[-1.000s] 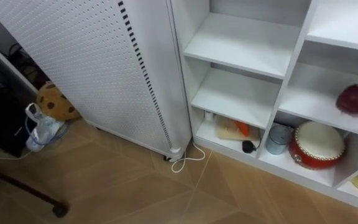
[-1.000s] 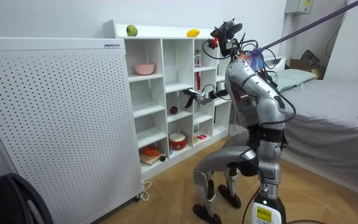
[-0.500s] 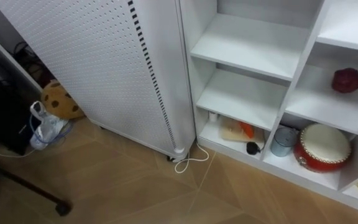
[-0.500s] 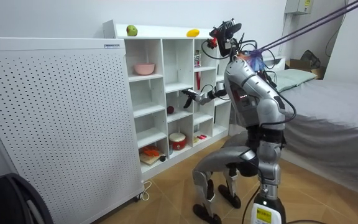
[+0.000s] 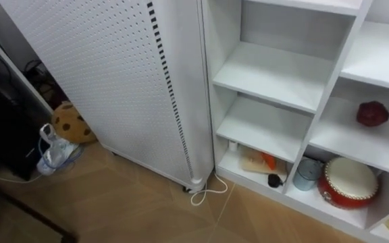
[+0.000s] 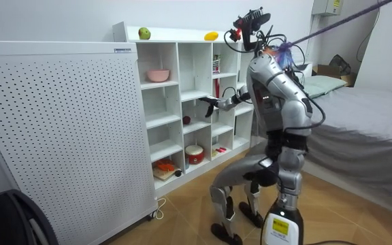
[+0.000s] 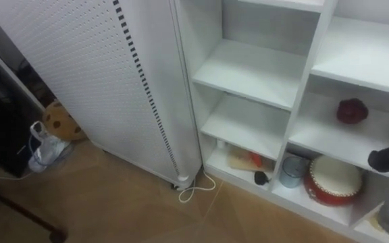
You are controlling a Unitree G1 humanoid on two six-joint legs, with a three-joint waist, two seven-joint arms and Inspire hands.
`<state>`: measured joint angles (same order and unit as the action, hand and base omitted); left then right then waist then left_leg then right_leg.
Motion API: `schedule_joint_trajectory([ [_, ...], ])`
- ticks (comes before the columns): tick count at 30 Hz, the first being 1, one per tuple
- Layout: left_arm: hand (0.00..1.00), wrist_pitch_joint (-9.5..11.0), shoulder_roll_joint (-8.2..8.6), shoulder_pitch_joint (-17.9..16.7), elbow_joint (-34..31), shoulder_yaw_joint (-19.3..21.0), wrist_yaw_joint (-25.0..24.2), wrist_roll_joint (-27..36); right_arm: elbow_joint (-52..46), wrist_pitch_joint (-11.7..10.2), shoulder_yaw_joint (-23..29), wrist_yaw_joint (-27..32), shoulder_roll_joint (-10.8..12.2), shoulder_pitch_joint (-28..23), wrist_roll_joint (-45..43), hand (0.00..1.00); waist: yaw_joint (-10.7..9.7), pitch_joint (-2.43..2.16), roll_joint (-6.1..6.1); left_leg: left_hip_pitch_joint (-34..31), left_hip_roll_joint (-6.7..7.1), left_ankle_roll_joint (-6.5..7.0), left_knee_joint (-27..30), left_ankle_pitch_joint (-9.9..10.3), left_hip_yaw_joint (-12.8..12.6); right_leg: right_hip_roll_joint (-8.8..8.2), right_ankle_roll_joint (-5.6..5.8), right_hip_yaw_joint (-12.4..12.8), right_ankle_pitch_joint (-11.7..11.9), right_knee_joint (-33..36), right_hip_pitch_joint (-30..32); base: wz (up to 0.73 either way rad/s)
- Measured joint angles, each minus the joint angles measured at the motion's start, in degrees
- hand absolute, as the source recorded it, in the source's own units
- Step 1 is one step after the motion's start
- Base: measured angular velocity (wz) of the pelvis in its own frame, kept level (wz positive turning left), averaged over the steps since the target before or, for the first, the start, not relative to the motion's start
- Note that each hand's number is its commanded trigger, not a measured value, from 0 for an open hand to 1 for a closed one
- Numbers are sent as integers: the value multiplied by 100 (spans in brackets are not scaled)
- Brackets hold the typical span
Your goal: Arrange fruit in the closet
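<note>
Far to the left of the right hand stands a white perforated panel point(image 5: 107, 74), with a brown plush toy point(image 5: 69, 123) and a clear bag point(image 5: 54, 147) at its foot on the floor. Nearer the hand, a white cable point(image 5: 204, 194) curls at the corner of the closet point(image 5: 269, 67). In the bottom compartments, below and left of the hand, lie a cutting board point(image 5: 254, 160), a small metal cup point(image 5: 305, 173) and a red drum point(image 5: 347, 181). The dark red fruit point(image 7: 351, 110) sits on the shelf just up and left of the right hand point(image 7: 387, 158), apart from it. The hand's fingers look relaxed and hold nothing (the room view shows it level with that shelf, the robot crouched before the closet). I judge this fruit placed, and the step in hand to be the release. The next move calls for another fruit: a green apple point(image 6: 143, 33) and a yellow fruit point(image 6: 211, 35) lie on the closet top, well above the hand, so it means a high reach.
</note>
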<state>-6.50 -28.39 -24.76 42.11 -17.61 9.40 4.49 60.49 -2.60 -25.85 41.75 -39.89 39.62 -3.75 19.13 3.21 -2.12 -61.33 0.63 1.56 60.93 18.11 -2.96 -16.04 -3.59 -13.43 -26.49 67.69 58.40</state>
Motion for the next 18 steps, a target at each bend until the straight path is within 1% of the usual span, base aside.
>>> schedule_joint_trajectory([
  [2,0,64,5,50,100,-54,-3,-10,-258,-19,5,-82,0,-311,-376,0,-31,-5,8,152,-23,-31,-193,-22,-3,51,11,-26,75,-215,-147,-14],
  [4,0,128,20,160,240,-50,-4,-12,-595,-55,5,-242,0,-775,-853,0,-10,-16,11,345,-117,-56,-394,-39,-18,213,14,-24,176,-500,-331,-22],
  [5,0,142,28,192,279,-48,-4,-12,-674,-55,5,-290,1,-884,-982,0,-5,-16,11,388,-133,-57,-441,-40,-26,234,18,-22,190,-558,-370,-19],
  [6,0,176,46,255,328,-45,-4,-8,-788,-61,9,-366,15,-1098,-1257,0,-23,-21,26,482,-157,-58,-516,-41,-33,265,18,-36,221,-655,-467,-13],
  [7,0,219,81,331,392,-44,-1,-2,-914,-60,13,-449,59,-1328,-1478,0,-30,-30,44,600,-182,-70,-608,-49,-36,292,19,-67,268,-774,-597,-11],
  [8,0,250,104,374,441,-49,-2,-6,-997,-63,13,-491,87,-1449,-1597,0,-38,-32,47,665,-193,-77,-660,-54,-36,317,20,-72,292,-838,-659,-11],
  [9,0,315,174,479,571,-50,-5,-16,-1100,-117,21,-555,135,-1669,-1897,0,-84,-38,55,784,-192,-129,-771,-86,-16,340,28,-108,323,-969,-777,-9],
  [10,0,363,273,643,750,-47,-5,-19,-1236,-186,35,-589,168,-1968,-2114,0,-120,-56,82,890,-195,-141,-895,-109,-10,377,41,-171,366,-1133,-920,-4],
  [11,0,396,301,704,822,-47,-10,-19,-1296,-219,49,-628,211,-2104,-2206,0,-157,-65,93,946,-197,-145,-966,-126,-12,413,46,-185,387,-1222,-989,9],
  [13,0,499,315,929,1003,-47,-54,-11,-1448,-243,96,-845,426,-2666,-2725,0,-227,-83,91,1212,-203,-156,-1247,-228,3,462,35,-254,445,-1508,-1287,9],
  [14,0,523,321,1016,1075,-51,-80,-3,-1442,-243,85,-909,479,-2769,-2803,0,-247,-84,90,1289,-208,-161,-1313,-232,6,502,38,-239,465,-1583,-1359,-4],
  [15,0,537,326,1168,1177,-52,-127,6,-1419,-234,83,-1057,651,-2945,-2842,0,-298,-95,96,1459,-216,-180,-1469,-252,8,548,42,-242,509,-1761,-1523,-8],
  [16,0,592,353,1305,1302,-52,-136,-11,-1391,-238,83,-1128,841,-3147,-2875,0,-338,-116,134,1650,-228,-162,-1627,-284,13,601,44,-260,554,-1954,-1724,-7],
  [17,0,637,381,1369,1382,-50,-131,-14,-1368,-243,81,-1144,922,-3259,-2916,0,-349,-129,154,1745,-234,-155,-1709,-292,12,621,44,-265,578,-2049,-1830,-3],
  [18,0,708,460,1466,1494,-35,-118,-16,-1336,-245,79,-1202,1049,-3497,-2982,0,-386,-153,191,1958,-225,-151,-1860,-298,5,625,60,-297,603,-2211,-2047,-3],
])
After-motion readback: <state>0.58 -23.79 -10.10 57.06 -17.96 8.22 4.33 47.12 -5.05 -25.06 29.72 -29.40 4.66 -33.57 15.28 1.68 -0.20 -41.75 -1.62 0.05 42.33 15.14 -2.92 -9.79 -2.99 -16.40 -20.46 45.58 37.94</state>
